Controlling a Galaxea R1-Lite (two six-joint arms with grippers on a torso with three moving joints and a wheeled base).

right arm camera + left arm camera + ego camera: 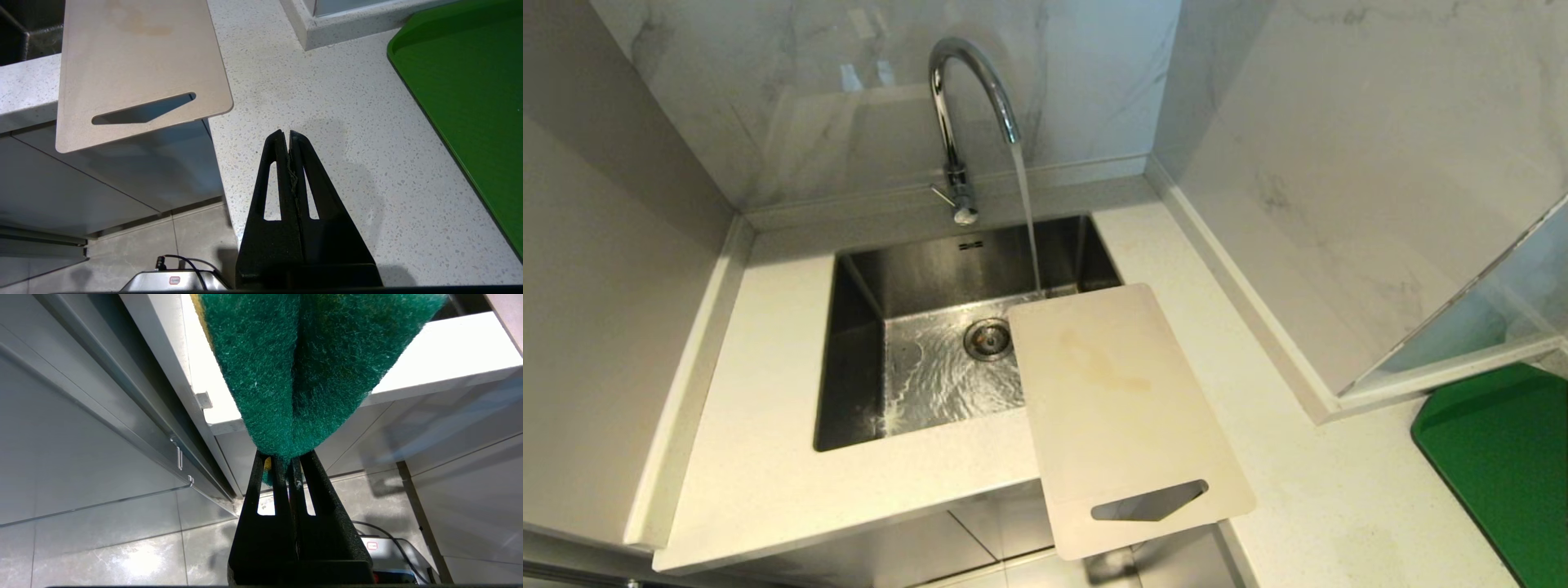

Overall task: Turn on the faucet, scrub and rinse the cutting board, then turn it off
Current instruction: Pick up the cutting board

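Observation:
The chrome faucet stands behind the steel sink, and water streams from its spout into the sink, just behind the far edge of the cutting board. The cream board, faintly stained yellow, lies across the sink's right rim, its handle slot hanging past the counter's front edge. Neither arm shows in the head view. My left gripper is shut on a folded green scouring sponge, held in front of the counter edge. My right gripper is shut and empty, over the counter right of the board.
A bright green tray lies on the speckled counter at the far right. Marble walls close in the back and right, with a protruding corner ledge. Below the counter front there are a tiled floor and a cabled device.

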